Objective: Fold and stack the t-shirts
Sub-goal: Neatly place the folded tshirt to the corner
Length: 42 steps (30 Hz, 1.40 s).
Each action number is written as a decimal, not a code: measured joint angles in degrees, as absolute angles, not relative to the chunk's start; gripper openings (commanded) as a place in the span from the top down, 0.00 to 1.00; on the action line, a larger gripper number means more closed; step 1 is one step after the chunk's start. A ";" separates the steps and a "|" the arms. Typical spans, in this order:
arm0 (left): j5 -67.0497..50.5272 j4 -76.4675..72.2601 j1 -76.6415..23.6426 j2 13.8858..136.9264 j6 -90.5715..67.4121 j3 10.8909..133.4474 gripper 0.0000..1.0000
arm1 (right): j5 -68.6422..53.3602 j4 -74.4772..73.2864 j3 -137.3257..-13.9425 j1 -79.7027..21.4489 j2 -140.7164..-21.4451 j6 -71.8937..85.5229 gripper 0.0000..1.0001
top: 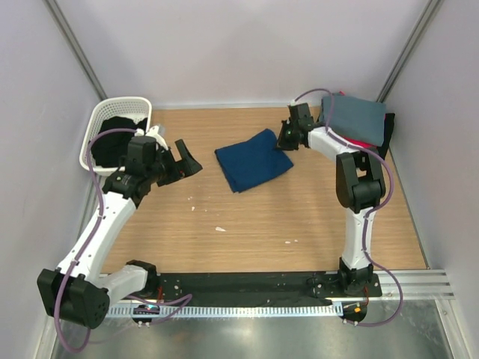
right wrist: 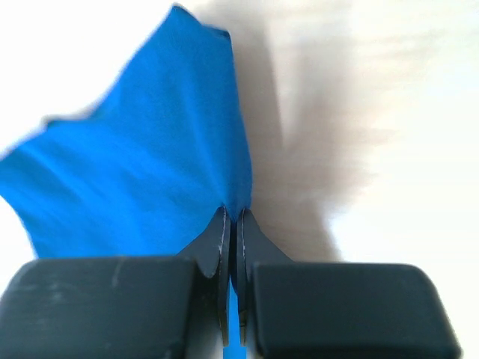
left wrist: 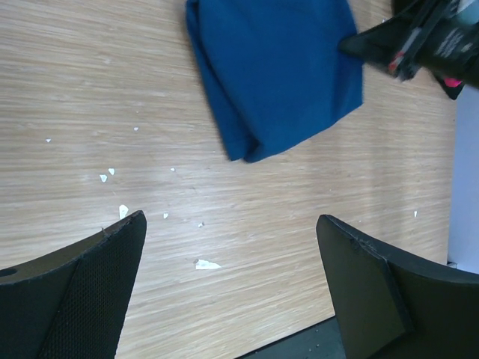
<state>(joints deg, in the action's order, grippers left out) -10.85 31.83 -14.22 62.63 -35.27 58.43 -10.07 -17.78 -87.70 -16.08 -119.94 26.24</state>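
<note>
1. Navy tee (top: 253, 159), top view: one, lying folded at mid-desk (top: 314, 217). The right tool (top: 286, 142) meets the middle of its right edge. The left tool (top: 179, 161) hovers to the tee's left, apart from it. At back right sits a stack with one grey tee (top: 358, 114) on top and one red tee (top: 364, 143) showing as an edge beneath; black cloth also shows beneath, at the right side. One white basket (top: 120, 103) at back left holds dark cloth (top: 112, 146); I cannot tell how many pieces.
2. Left wrist view: the left tool is released, its fingers (left wrist: 90, 292) spread wide with only bare desk between them. The tee lies beyond, among several white flecks (left wrist: 206, 264).
3. Right wrist view: the right tool (right wrist: 232, 239) is clenched, with the tee's edge pinched between its tips.
4. The step in hand looks like taking the folded tee for stacking. The next move likely calls for a lift and carry onto the grey tee. A one-point hold may let the folds fall open.
</note>
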 measured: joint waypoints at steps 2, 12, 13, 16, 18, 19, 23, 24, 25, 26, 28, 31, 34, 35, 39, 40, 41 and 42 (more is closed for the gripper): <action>-10.63 31.94 -14.20 62.96 -34.94 58.43 0.04 | -7.92 -20.47 -92.49 -14.79 -120.31 24.93 0.98; -10.28 33.06 -12.97 66.63 -32.62 59.13 0.02 | 3.97 -31.07 -111.00 -10.11 -122.91 17.65 0.99; -10.28 33.17 -12.86 67.02 -32.49 59.16 0.02 | 4.78 -32.16 -112.68 -10.04 -123.44 16.88 0.99; -10.31 33.39 -12.58 68.49 -32.42 59.35 0.02 | 6.02 -35.57 -118.83 -10.02 -125.38 14.59 0.99; -10.37 33.39 -12.53 69.45 -32.45 59.70 0.02 | 6.39 -37.30 -122.89 -10.02 -126.61 12.88 0.99; -10.52 33.34 -12.49 70.15 -32.45 59.90 0.02 | 6.52 -37.69 -124.38 -10.02 -127.00 12.21 0.99; -10.94 33.32 -12.29 72.49 -32.45 60.58 0.02 | 7.66 -39.57 -129.84 -10.00 -128.18 9.78 0.99; -11.11 33.32 -12.25 73.10 -32.45 60.84 0.02 | 7.97 -40.03 -131.02 -9.98 -128.35 9.23 0.99; -11.27 33.26 -12.21 73.80 -32.45 61.14 0.02 | 8.21 -40.32 -131.87 -9.91 -128.51 8.80 0.99; -11.51 33.30 -12.19 74.35 -32.45 61.41 0.02 | 8.47 -40.66 -132.90 -9.82 -128.62 8.27 0.99; -11.97 33.28 -12.10 75.18 -32.27 61.87 0.01 | 8.47 -41.12 -134.28 -9.41 -128.66 7.33 0.99; -12.51 33.30 -11.86 75.83 -31.70 62.39 0.01 | 8.45 -41.91 -136.14 -8.36 -128.66 5.98 0.99; -13.17 33.19 -11.66 76.75 -30.87 63.02 0.01 | 8.45 -42.41 -138.56 -7.20 -128.86 4.69 0.99; -13.47 33.12 -11.55 77.23 -30.74 63.20 0.01 | 8.43 -42.44 -139.55 -6.81 -128.95 4.27 0.99; -14.48 32.82 -11.18 79.18 -30.52 63.48 0.01 | 7.70 -42.22 -142.19 -5.52 -129.03 2.83 0.99; -14.72 32.84 -11.11 79.59 -30.50 63.48 0.01 | 7.57 -42.04 -142.52 -5.23 -129.03 2.55 0.99; -14.96 32.80 -11.07 79.94 -30.41 63.48 0.01 | 7.46 -42.00 -142.80 -4.93 -129.03 2.22 0.99; -15.31 32.82 -10.98 80.25 -30.20 63.48 0.01 | 7.35 -41.95 -142.91 -4.71 -129.03 2.00 0.99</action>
